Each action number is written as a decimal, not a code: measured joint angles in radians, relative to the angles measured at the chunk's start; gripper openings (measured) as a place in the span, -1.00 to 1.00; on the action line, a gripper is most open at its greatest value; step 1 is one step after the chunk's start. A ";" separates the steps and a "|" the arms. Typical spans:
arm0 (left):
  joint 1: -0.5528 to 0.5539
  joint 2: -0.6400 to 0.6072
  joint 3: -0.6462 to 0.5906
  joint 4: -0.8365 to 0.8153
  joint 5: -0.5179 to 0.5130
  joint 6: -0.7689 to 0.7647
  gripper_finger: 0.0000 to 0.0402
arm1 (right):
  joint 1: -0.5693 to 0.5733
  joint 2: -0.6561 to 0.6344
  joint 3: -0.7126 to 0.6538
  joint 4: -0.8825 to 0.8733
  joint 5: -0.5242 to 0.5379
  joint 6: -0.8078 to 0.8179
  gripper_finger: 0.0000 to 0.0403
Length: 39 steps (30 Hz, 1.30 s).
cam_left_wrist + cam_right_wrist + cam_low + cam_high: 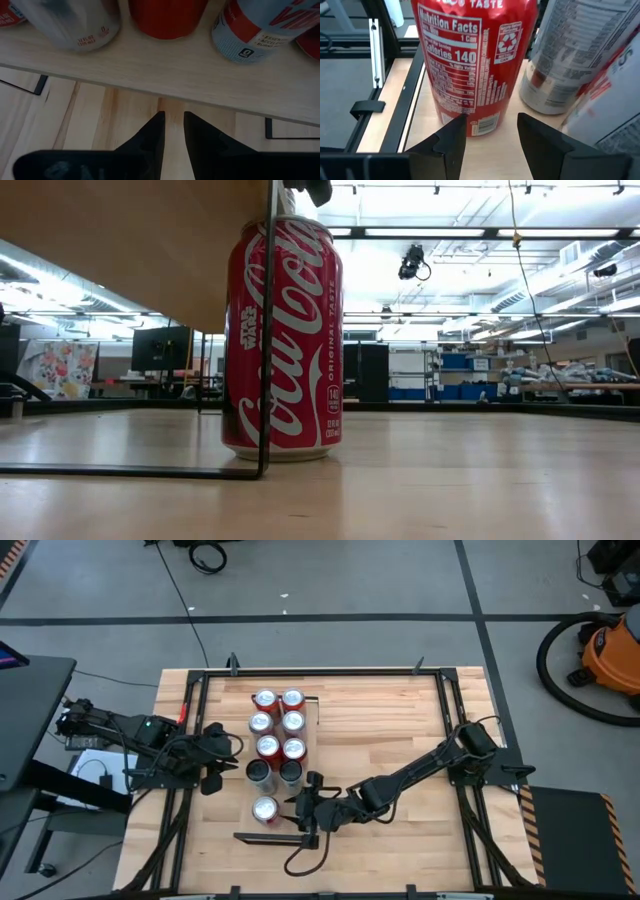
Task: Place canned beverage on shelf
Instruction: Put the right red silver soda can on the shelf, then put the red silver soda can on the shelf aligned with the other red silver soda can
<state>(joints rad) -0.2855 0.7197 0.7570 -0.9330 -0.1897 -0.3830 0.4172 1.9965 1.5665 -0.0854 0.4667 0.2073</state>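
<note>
Right end effector (487,131) open, not gripping, just beside red can (472,60); we nudge can with fingers before opening wider and backing away. Left end effector (173,131) closed, empty, beside shelf (165,67).

a lab or workshop: taped concrete floor (350,600), orange shop vacuum (610,655) at two o'clock, storage shelving (470,375) behind.
</note>
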 joint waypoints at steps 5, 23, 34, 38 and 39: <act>0.000 0.000 0.000 0.000 0.033 -0.007 -0.60 | -0.014 0.000 0.000 0.036 0.000 -0.001 -0.08; 0.000 0.000 0.000 0.000 0.067 -0.008 -0.60 | -0.006 -0.005 0.000 -0.004 -0.024 -0.001 -0.08; 0.000 0.000 0.000 0.005 0.111 -0.015 -0.60 | 0.066 -0.114 0.001 -0.312 -0.042 0.020 -0.08; 0.000 0.000 0.000 0.005 0.113 -0.016 -0.60 | 0.095 -0.128 0.001 -0.500 -0.042 0.128 0.00; 0.000 0.000 0.000 0.005 0.113 -0.016 -0.60 | 0.102 -0.129 0.001 -0.530 -0.042 0.160 0.03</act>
<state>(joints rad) -0.2857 0.7193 0.7574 -0.9283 -0.0769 -0.3988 0.5192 1.8679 1.5673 -0.6154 0.4246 0.3675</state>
